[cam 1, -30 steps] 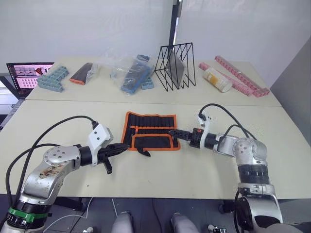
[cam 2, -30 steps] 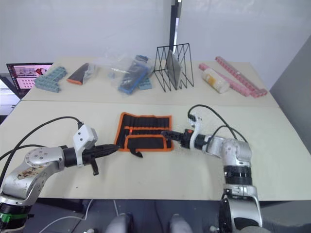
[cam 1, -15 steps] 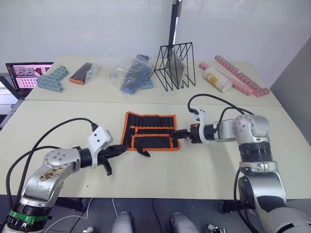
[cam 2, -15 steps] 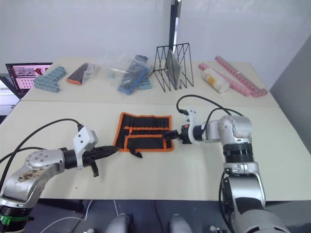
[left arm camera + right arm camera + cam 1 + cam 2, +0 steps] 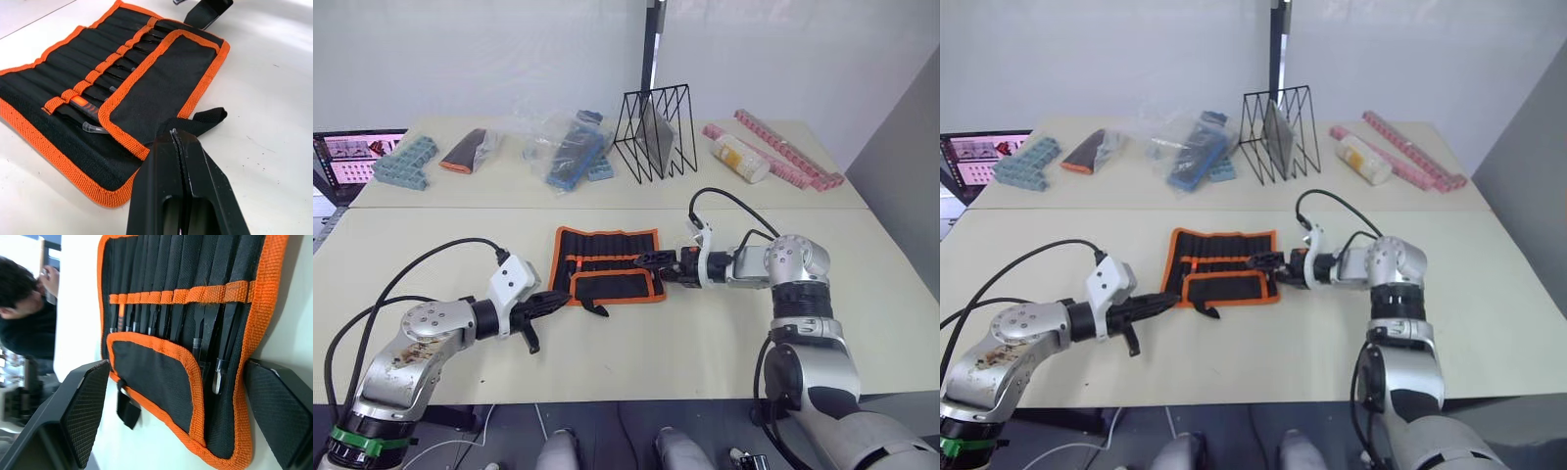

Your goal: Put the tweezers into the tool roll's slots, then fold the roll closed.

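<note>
The flat rectangular black fabric tool roll with orange edging (image 5: pixel 607 265) lies open on the pale surface (image 5: pixel 705 333), between the two tools. The slim black pointed metal tweezers (image 5: pixel 215 333) are seated in the narrow black fabric slots (image 5: pixel 161 269) under the orange retaining band, and the lower orange-trimmed flap (image 5: pixel 161 83) covers only some of their tips, so the insertion step appears complete and the fold-closed step is judged to be in hand. The right tool (image 5: pixel 654 260) sits at the roll's near edge with its fingers (image 5: pixel 83 401) spread wide, one to each side of that edge, holding nothing. The left tool (image 5: pixel 548 302) rests just short of the opposite end, its fingers (image 5: pixel 166 161) pressed together and empty, pointing at the black fabric strap (image 5: pixel 205 120) that trails from the roll just ahead of the tips. The next move probably calls for the right tool to close on the edge in front of it and carry that edge over toward the left tool, while the left tool pins the far end so the fabric does not slide. Risk: a shallow pinch could take only the orange binding and let the panel slip.
</note>
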Controlling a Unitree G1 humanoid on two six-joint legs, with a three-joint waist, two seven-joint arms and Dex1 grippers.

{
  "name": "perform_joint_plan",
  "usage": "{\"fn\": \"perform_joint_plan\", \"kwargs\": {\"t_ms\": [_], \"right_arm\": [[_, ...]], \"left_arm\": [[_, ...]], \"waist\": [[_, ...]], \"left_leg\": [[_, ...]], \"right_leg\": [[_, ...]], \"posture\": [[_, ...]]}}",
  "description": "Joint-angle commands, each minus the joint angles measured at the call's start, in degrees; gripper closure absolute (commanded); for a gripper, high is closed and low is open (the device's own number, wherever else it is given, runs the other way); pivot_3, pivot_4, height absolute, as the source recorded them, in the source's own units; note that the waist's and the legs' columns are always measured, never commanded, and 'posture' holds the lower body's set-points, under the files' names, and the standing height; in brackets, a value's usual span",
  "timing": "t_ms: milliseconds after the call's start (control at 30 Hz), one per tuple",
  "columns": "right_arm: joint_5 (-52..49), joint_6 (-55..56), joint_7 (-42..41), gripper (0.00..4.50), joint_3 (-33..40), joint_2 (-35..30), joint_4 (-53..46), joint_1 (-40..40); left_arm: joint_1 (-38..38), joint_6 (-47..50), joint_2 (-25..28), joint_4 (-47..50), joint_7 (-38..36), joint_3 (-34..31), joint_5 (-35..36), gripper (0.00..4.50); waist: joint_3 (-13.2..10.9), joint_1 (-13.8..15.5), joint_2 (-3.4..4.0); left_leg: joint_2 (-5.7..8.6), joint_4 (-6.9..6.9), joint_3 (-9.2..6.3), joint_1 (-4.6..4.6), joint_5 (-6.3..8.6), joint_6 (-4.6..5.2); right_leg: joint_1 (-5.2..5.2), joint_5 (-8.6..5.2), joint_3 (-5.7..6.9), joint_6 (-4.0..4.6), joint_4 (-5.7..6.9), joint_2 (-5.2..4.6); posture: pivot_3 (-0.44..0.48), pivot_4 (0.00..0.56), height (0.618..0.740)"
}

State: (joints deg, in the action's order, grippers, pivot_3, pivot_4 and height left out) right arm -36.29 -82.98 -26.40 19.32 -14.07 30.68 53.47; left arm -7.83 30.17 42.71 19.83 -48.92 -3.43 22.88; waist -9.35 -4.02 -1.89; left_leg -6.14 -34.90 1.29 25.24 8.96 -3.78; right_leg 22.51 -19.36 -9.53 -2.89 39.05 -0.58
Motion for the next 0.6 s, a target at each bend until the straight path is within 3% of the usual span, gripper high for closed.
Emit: {"fn": "perform_joint_plan", "kwargs": {"t_ms": [33, 400, 600], "right_arm": [[-2.44, -0.76, -0.6, 0.07, 3.32, 0.91, 1.26, 1.93], [-2.5, -1.8, -1.29, 0.07, 3.71, 0.29, 0.0, 0.84], [-2.02, -1.0, -3.33, 1.92, 1.88, -2.84, 0.09, -0.11]], "left_arm": [[0.34, -0.47, -0.03, 2.15, 0.39, -1.71, 0.93, 4.5], [0.32, -0.78, 0.21, 1.78, 0.3, -1.47, 0.6, 4.5], [0.54, -0.89, 0.27, 1.78, 0.2, -1.41, 0.54, 4.5]], "waist": [[0.0, 0.0, 0.0], [-0.01, 0.19, 0.02], [-0.01, 0.17, 0.02]], "left_leg": [[0.0, 0.01, 0.0, 0.0, 0.0, 0.0], [0.02, 0.0, 0.0, 0.02, 0.0, 0.0], [0.03, 0.01, 0.0, 0.03, 0.0, 0.0]], "right_leg": [[0.0, 0.0, 0.0, 0.0, 0.0, 0.0], [0.0, 0.0, 0.0, 0.0, 0.0, -0.01], [0.01, 0.0, 0.0, 0.0, -0.02, -0.02]], "posture": [[0.0, 0.15, 0.726], [0.0, 0.15, 0.726], [0.0, 0.15, 0.726]]}}
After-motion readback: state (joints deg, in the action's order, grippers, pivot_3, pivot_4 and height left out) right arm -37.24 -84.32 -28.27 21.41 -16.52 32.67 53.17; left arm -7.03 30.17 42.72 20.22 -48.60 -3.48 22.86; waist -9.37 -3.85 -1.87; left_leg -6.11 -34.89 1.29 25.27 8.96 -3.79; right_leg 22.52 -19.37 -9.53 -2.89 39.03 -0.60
